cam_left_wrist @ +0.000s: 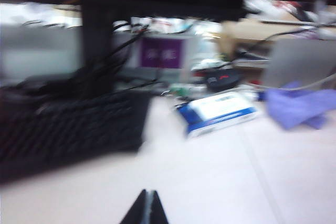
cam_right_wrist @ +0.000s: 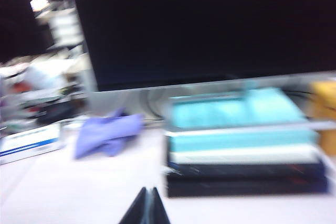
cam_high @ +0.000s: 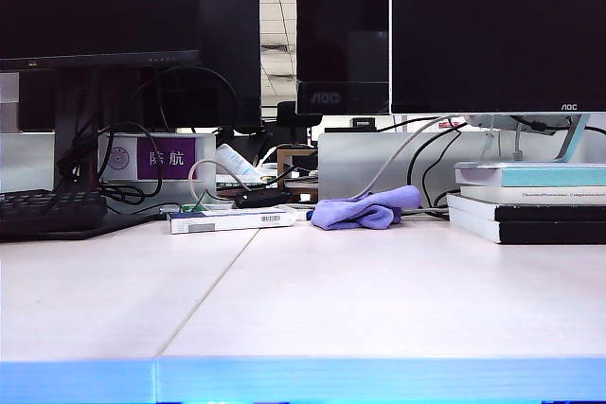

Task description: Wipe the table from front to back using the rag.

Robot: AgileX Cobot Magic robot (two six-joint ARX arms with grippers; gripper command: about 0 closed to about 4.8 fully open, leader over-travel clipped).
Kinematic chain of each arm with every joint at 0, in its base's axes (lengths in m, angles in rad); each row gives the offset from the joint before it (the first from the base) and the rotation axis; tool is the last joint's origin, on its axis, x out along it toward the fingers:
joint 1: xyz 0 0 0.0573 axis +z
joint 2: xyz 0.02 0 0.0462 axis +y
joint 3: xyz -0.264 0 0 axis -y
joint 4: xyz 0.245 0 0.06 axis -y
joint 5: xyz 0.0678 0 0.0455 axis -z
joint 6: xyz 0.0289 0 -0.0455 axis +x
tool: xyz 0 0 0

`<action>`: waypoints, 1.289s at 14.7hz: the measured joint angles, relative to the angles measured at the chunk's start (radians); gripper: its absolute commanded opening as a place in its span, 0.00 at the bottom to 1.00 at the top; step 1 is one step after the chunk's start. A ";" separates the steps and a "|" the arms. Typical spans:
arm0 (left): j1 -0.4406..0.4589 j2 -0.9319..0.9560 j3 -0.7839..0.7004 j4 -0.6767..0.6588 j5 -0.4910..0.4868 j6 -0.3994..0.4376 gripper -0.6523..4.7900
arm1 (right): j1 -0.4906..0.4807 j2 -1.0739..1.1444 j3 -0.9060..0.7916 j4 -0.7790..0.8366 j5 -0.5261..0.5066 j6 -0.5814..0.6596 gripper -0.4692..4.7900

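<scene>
Leftmost, a keyboard (cam_high: 47,212) lies far on the table (cam_high: 379,300), then a box (cam_high: 232,220), the rag (cam_high: 365,209) at far centre, and books (cam_high: 530,201) right. Left claw (cam_left_wrist: 146,208) and right claw (cam_right_wrist: 147,206), both pinched closed, hover near, empty.

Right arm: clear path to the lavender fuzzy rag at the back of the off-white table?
Probably yes. The lavender rag lies on bare off-white table, beside the stacked books, nothing in front of it. The right gripper is shut and must open first.
</scene>
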State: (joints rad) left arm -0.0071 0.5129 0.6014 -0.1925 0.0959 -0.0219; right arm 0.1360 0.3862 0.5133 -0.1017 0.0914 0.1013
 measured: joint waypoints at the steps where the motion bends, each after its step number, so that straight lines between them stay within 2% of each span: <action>1: -0.010 0.058 0.063 -0.015 0.018 0.004 0.11 | 0.001 0.060 0.042 0.010 -0.016 0.000 0.08; 4: -0.104 0.227 0.269 -0.048 0.034 0.035 0.11 | 0.031 0.262 0.151 0.074 -0.024 0.000 0.08; 6: -0.215 0.329 0.370 -0.053 0.035 0.068 0.11 | 0.097 0.378 0.185 0.135 -0.023 0.000 0.09; 8: -0.376 0.438 0.475 -0.110 0.022 0.075 0.11 | 0.217 0.531 0.200 0.282 -0.013 -0.030 0.09; 10: -0.458 0.494 0.516 -0.143 0.013 0.075 0.11 | 0.305 0.654 0.200 0.393 -0.011 -0.077 0.09; 12: -0.491 0.518 0.523 -0.146 0.004 0.074 0.11 | 0.321 0.766 0.203 0.504 -0.018 -0.084 0.09; 14: -0.500 0.530 0.524 -0.155 -0.006 0.074 0.11 | 0.319 1.038 0.224 0.785 -0.027 -0.095 0.09; 16: -0.500 0.531 0.524 -0.139 -0.006 0.074 0.11 | 0.319 1.183 0.315 0.800 0.003 -0.106 0.09; 17: -0.500 0.531 0.525 -0.132 -0.006 0.074 0.11 | 0.319 1.325 0.425 0.791 0.039 -0.109 0.09; 18: -0.500 0.530 0.525 -0.119 -0.006 0.074 0.11 | 0.309 1.573 0.681 0.768 0.070 -0.122 0.24; 19: -0.500 0.530 0.525 -0.117 -0.006 0.074 0.11 | 0.301 1.707 0.807 0.768 0.069 -0.129 0.62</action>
State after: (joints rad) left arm -0.5072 1.0431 1.1263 -0.3096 0.0898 0.0525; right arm 0.4366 2.0933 1.3205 0.6659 0.1608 -0.0280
